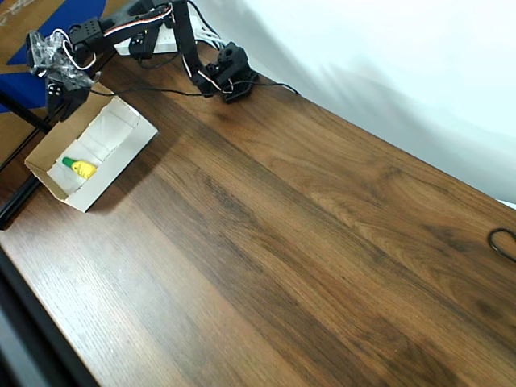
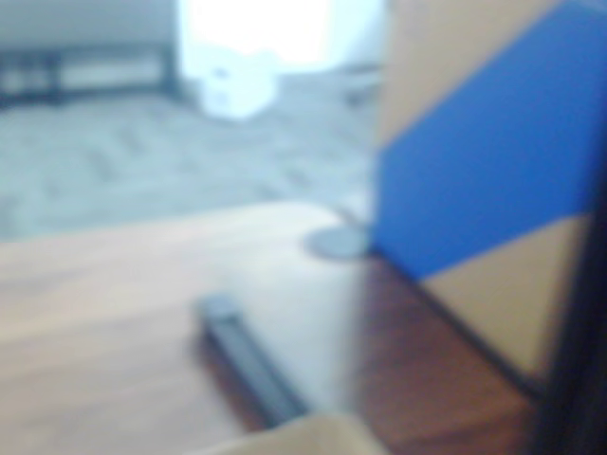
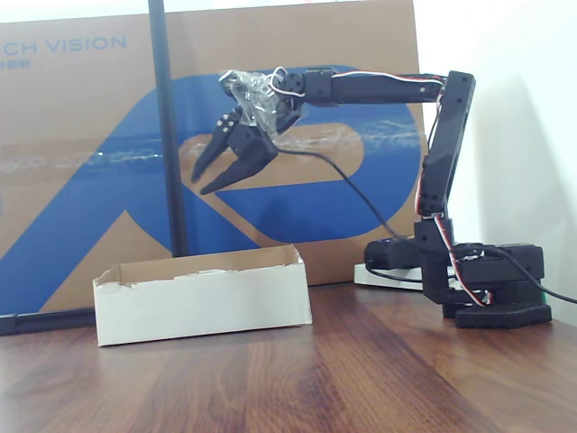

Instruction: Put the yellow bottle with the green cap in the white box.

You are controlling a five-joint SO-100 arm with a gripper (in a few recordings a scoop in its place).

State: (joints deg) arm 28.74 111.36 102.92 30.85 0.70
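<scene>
The yellow bottle with the green cap [image 1: 79,167] lies on its side inside the white box [image 1: 121,129], toward the box's left end in the overhead view. The fixed view shows the white box [image 3: 203,299] from the side, its walls hiding the bottle. My black gripper [image 3: 206,173] hangs well above the box, nearly closed, with nothing between its fingers. From overhead the gripper [image 1: 58,95] sits over the box's far left corner. The wrist view is blurred.
A large brown-and-blue cardboard sheet [image 3: 81,135] stands behind the box, with a black pole [image 3: 167,126] in front of it. The arm's base [image 1: 230,74] sits at the table's back edge. A black cable loop [image 1: 504,242] lies at the right edge. Wood tabletop spreads to the right.
</scene>
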